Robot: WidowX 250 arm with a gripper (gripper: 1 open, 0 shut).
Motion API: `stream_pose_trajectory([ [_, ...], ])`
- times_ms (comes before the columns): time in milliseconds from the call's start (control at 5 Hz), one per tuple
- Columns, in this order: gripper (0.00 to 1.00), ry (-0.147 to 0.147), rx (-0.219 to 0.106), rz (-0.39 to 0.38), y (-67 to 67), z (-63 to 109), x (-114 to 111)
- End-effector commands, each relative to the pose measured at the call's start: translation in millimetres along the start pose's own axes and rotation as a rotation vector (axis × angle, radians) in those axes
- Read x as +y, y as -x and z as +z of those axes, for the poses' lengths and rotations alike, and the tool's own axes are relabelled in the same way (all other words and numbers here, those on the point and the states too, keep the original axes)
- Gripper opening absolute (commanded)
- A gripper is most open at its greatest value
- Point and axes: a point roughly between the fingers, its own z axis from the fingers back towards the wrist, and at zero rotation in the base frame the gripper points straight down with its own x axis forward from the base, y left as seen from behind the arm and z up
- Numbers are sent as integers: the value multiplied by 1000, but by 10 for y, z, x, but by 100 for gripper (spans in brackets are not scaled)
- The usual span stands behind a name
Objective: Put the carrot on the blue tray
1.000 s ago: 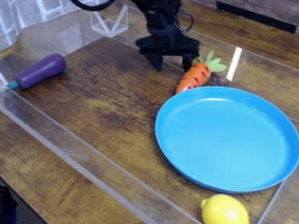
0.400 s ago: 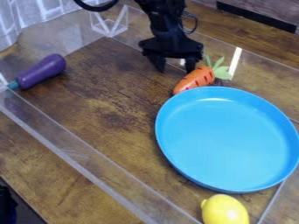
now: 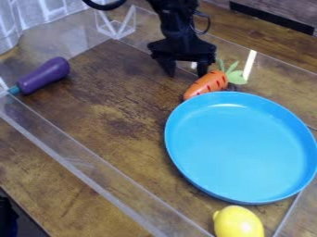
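With its jaws spread, the tool [image 3: 183,66] is hovering just beside the carrot [image 3: 209,81], needing to straddle its orange middle squarely before pinching.

The arm [image 3: 168,14] runs out past the top edge, so its upper part is unseen. The lemon [image 3: 238,223] is cut by the bottom edge. The hand [image 3: 183,67] covers the table just behind the carrot [image 3: 210,81]; whether its fingers touch the carrot cannot be told.
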Motion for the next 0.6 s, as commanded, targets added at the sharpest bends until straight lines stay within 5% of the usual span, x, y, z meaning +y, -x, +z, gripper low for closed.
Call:
stream_pose_trajectory([
  [0, 100, 18, 49, 0, 149, -22, -211],
  [400, 100, 17, 66, -22, 192, -60, -339],
])
